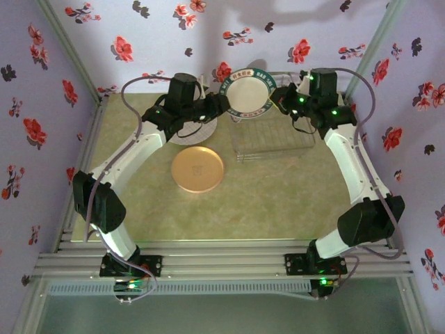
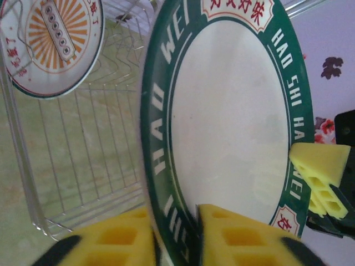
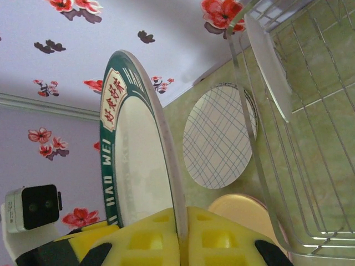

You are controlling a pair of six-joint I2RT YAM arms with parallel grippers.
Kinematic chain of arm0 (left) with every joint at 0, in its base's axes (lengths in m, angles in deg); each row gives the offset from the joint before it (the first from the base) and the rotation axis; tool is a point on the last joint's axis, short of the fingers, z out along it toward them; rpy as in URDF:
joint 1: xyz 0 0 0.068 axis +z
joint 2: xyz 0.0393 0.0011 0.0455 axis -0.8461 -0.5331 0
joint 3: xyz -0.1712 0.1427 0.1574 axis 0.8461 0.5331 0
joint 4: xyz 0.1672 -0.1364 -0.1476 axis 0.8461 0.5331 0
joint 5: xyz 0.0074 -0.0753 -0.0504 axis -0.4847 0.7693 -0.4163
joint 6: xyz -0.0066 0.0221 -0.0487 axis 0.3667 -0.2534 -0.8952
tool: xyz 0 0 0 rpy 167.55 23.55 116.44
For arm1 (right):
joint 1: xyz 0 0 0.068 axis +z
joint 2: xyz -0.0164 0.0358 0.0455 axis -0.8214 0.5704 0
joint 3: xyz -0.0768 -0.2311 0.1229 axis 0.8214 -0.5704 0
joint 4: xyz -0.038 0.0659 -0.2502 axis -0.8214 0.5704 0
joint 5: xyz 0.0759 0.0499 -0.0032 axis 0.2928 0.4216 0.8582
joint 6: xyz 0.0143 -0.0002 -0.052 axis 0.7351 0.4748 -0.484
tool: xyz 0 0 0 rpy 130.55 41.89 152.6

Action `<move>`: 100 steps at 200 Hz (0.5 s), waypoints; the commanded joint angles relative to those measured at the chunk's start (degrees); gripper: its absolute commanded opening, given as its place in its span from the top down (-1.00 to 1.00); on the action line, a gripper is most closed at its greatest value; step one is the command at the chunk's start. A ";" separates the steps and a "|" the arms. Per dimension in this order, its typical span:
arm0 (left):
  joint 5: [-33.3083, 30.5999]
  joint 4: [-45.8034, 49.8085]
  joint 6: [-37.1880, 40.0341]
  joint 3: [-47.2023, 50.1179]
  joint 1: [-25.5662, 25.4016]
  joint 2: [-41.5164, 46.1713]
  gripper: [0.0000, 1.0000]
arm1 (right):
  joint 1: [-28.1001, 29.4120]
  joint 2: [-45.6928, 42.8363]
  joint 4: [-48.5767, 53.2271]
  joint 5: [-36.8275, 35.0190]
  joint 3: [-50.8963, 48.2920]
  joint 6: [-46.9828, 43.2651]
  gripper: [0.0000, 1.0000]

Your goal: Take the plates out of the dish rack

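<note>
A white plate with a dark green lettered rim (image 1: 248, 92) stands upright in the air over the back left corner of the wire dish rack (image 1: 272, 138). My left gripper (image 1: 221, 104) is closing on its left rim, and its yellow pads (image 2: 238, 233) are on either side of the green band (image 2: 161, 166). On the opposite rim my right gripper (image 1: 279, 97) is shut, with the plate's edge (image 3: 166, 149) pinched between its pads (image 3: 222, 238). A sunburst-centred plate (image 2: 52, 44) leans inside the rack (image 2: 83, 160). A grid-patterned plate (image 3: 219, 136) and an orange-yellow plate (image 1: 197, 169) lie flat on the table.
The grid-patterned plate (image 1: 195, 130) lies partly under my left arm, left of the rack. The orange-yellow plate (image 3: 244, 213) lies in front of it. Floral walls close in the table at the back and sides. The rack's wire wall (image 3: 260, 144) stands close beside my right gripper.
</note>
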 commanded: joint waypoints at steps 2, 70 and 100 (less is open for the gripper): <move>-0.33 -0.15 -0.14 -1.86 -0.43 -0.47 0.84 | 0.18 -2.39 -3.91 1.99 -0.61 1.59 1.00; -0.28 -1.42 -0.87 0.09 0.16 1.56 1.00 | 1.12 -1.99 -2.43 1.35 -0.20 -0.41 1.00; 0.91 -4.27 -2.08 2.73 1.73 4.41 1.00 | 2.11 -2.13 1.41 -1.81 1.26 -4.08 0.31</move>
